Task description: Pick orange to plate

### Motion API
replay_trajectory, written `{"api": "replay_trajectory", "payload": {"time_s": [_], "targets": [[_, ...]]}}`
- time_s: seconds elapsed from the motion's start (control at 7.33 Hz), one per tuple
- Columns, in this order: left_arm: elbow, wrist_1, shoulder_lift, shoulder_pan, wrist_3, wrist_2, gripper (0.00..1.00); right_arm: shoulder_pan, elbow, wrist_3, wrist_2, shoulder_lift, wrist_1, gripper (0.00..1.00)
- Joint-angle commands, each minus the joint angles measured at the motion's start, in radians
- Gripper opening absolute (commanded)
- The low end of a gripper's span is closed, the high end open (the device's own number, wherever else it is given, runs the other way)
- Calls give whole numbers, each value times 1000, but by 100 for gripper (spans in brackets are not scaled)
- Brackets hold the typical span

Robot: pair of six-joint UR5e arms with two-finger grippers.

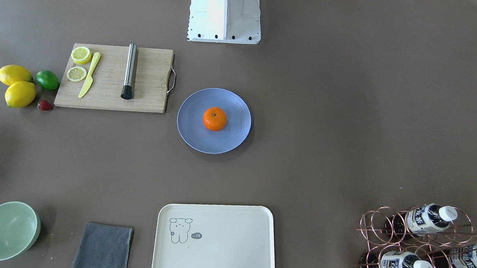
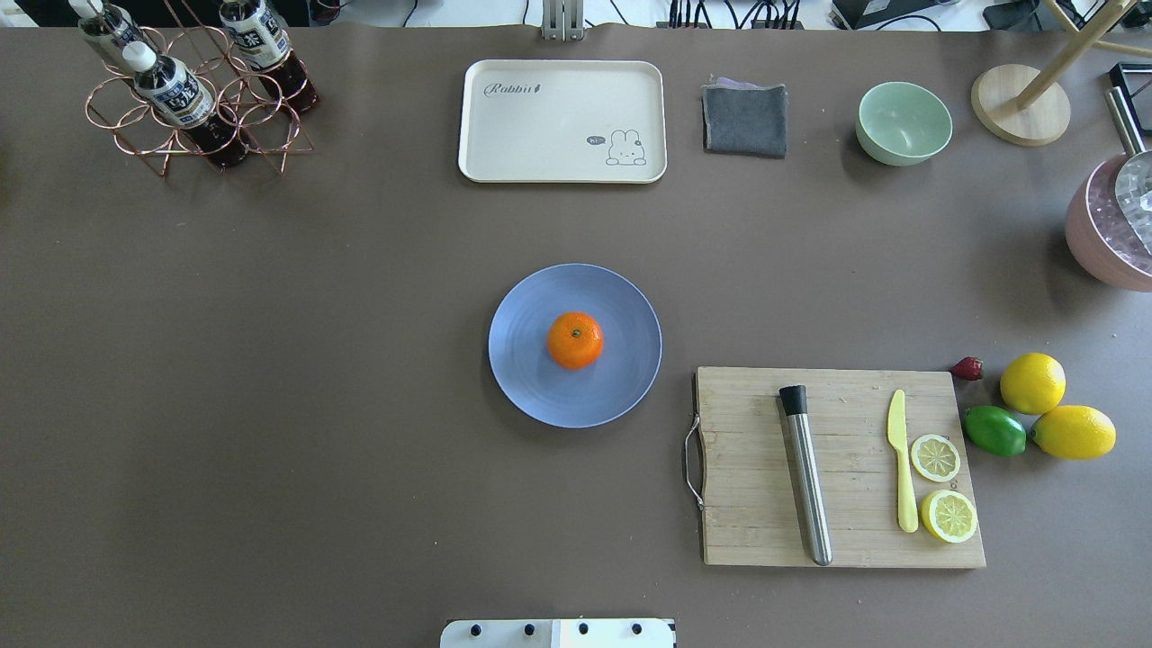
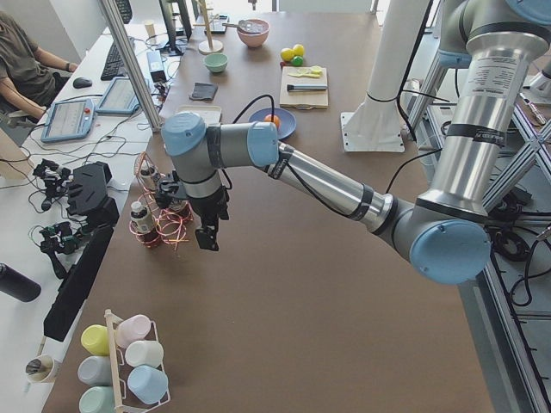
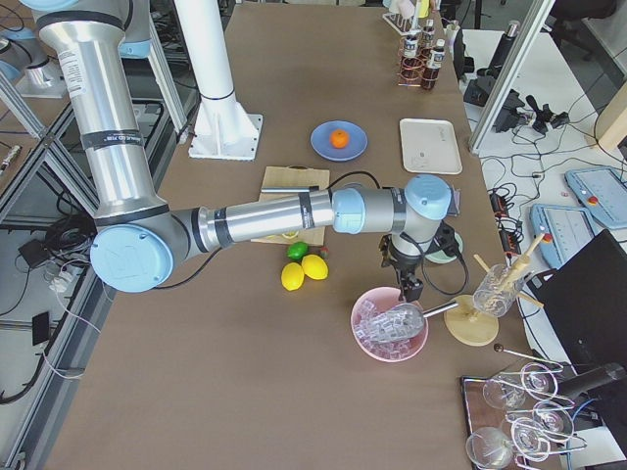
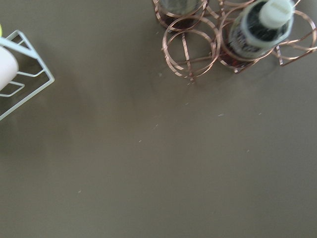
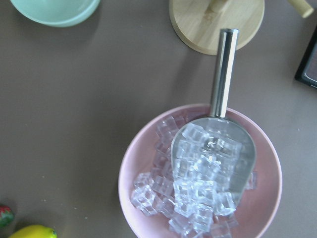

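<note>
The orange (image 2: 575,340) sits in the middle of the blue-lavender plate (image 2: 526,360) at the table's centre, stem dimple up. It also shows on the plate (image 1: 193,123) as the orange (image 1: 214,119) in the front-facing view. No gripper is near it. My left gripper (image 3: 207,239) hangs beside the copper bottle rack (image 3: 159,225), far from the plate. My right gripper (image 4: 411,290) hovers over the pink ice bowl (image 4: 390,325) at the other end. I cannot tell whether either is open or shut; neither wrist view shows fingers.
A cutting board (image 2: 841,468) with a steel muddler (image 2: 805,472), a yellow knife and lemon slices lies right of the plate. Lemons (image 2: 1032,382), a lime (image 2: 994,430) and a strawberry lie beside it. A cream tray (image 2: 562,121), a grey cloth (image 2: 744,119) and a green bowl (image 2: 904,123) line the far edge.
</note>
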State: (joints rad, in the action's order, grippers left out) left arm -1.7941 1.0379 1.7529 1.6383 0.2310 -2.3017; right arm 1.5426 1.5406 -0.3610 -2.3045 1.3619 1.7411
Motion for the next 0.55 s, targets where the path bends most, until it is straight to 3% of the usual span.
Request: {"api": "replay_trajectory", "payload": {"time_s": [0.0,0.41], "targets": [[-8,124,-90,21,8,-30,97,63,-42,-70,8,32,0,100],[42,284,-171,20,7,-28,97,85,-40,-73,8,40,0,100]]}}
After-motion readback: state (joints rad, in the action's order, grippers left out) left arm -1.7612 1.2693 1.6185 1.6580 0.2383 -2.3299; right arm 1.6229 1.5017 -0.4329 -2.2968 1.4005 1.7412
